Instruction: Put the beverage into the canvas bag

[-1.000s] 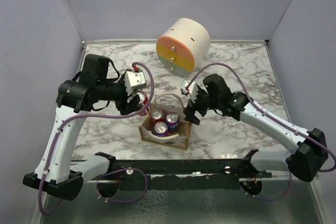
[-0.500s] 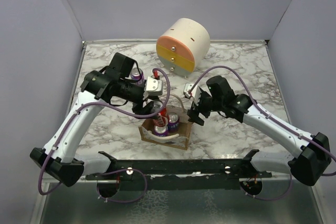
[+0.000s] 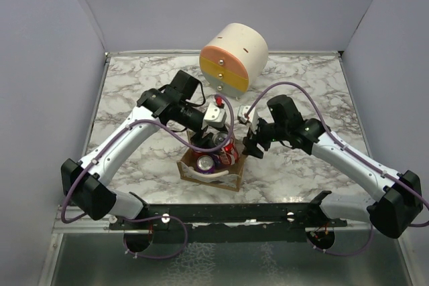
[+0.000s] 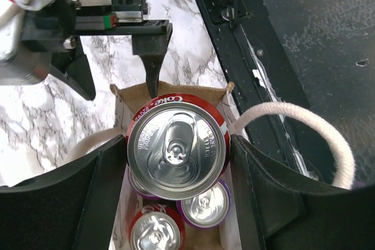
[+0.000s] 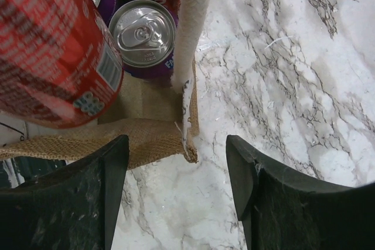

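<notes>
At the near edge of the table (image 3: 315,78) the two arm bases sit behind a black rail (image 3: 221,216). Just beyond the rail stands the canvas bag (image 3: 213,180), upright and open at the top. Inside it stand other cans, among them a purple one (image 5: 142,33) and a red one (image 4: 153,232), and they fill most of the floor.

The beverage, a red can (image 4: 177,149), hangs over the mouth of the bag, tilted, with its base lower than the top of the rope handle (image 5: 190,21). I cannot tell if its base touches anything. The left gripper (image 4: 179,168) holds it, a finger pressed against each side of the can's body. The right gripper (image 5: 176,141) sits at the bag's right-hand corner. Its fingers stand apart with the burlap wall and the foot of the handle between them, so it is not clamping the cloth. The left finger (image 5: 88,191) is close to the wall and the other is clear of it.

Farther back, well apart from the bag, stands a round drawer cabinet (image 3: 233,57).

The step in hand looks like the lowering of the can into the bag. The free spot seems to be the corner next to the purple can. The next move likely calls for the can to be brought upright, eased down past the handle into that gap, and then let go. The right arm may need to steady the soft wall.
</notes>
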